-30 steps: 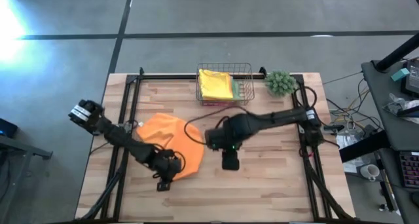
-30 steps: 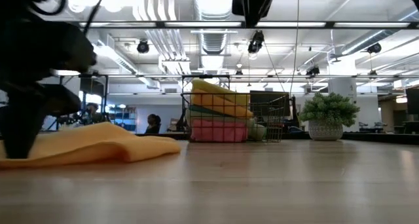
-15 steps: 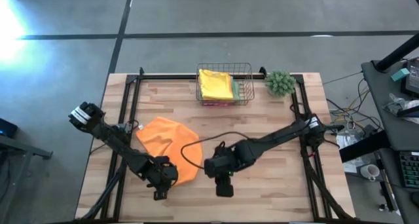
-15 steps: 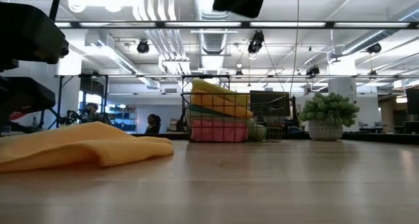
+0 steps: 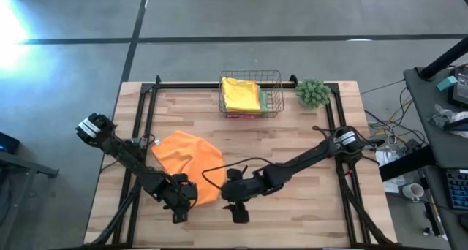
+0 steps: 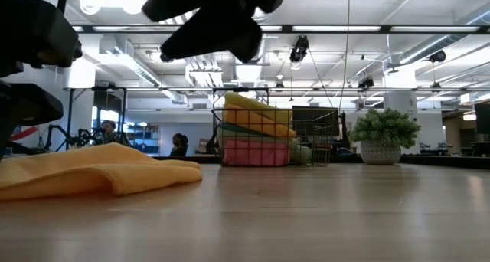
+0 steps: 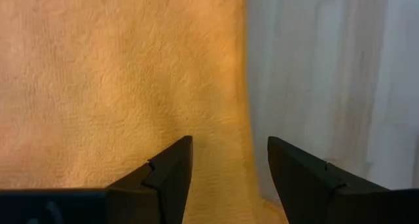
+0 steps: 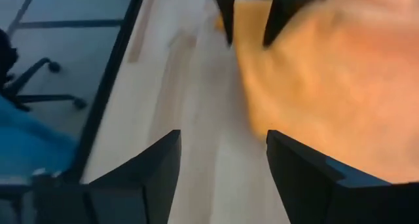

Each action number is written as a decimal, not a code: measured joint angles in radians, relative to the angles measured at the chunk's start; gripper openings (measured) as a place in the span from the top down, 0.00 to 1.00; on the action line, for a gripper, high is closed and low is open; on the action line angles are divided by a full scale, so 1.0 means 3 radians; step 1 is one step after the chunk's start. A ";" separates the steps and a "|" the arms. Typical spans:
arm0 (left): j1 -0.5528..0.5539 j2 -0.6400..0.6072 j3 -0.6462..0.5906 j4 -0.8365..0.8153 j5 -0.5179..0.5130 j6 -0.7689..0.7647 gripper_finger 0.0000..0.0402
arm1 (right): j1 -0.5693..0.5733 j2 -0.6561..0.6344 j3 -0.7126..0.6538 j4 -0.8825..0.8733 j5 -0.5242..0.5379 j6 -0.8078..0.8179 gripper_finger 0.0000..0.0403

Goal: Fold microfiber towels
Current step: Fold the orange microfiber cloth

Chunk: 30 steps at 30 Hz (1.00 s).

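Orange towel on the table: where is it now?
High view: the orange towel lies on the table's left half, front of the wire basket, with both grippers at its near edge.

We see the right gripper [image 5: 235, 210] swing from mid-table down to the front edge beside the orange towel [image 5: 186, 164], its fingers spreading wider apart.

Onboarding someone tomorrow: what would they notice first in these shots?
Probably the orange towel lying rumpled on the table's left half, with the left gripper and right gripper both open above its near edge. Next, the copper wire basket at the far edge holding stacked towels, yellow towel on top, beside a small green plant.
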 joint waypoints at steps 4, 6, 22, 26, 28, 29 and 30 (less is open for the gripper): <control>0.0000 -0.0003 0.0016 0.0015 -0.0006 0.0004 0.55 | -0.0001 0.0000 -0.0192 0.0421 0.0192 -0.0422 0.46; 0.0001 -0.0003 0.0019 0.0063 -0.0011 0.0009 0.55 | -0.0005 0.0002 -0.0269 0.0591 0.0273 -0.0595 0.46; 0.0004 -0.0011 0.0025 0.0037 -0.0026 0.0001 0.55 | -0.0045 0.0918 0.0567 0.0490 0.0581 -0.1033 0.46; 0.0004 -0.0012 0.0024 -0.0080 -0.0025 -0.0071 0.55 | -0.0050 0.1186 0.0987 0.0015 0.0585 -0.1008 0.46; 0.0004 -0.0012 0.0024 -0.0131 -0.0025 -0.0076 0.55 | -0.0046 0.1322 0.1210 -0.0249 0.0585 -0.1034 0.46; 0.0004 -0.0012 0.0024 -0.0135 -0.0024 -0.0075 0.55 | -0.0046 0.1403 0.1323 -0.0389 0.0587 -0.1031 0.46; 0.0004 -0.0012 0.0024 -0.0144 -0.0022 -0.0075 0.55 | -0.0046 0.1477 0.1433 -0.0506 0.0590 -0.0990 0.46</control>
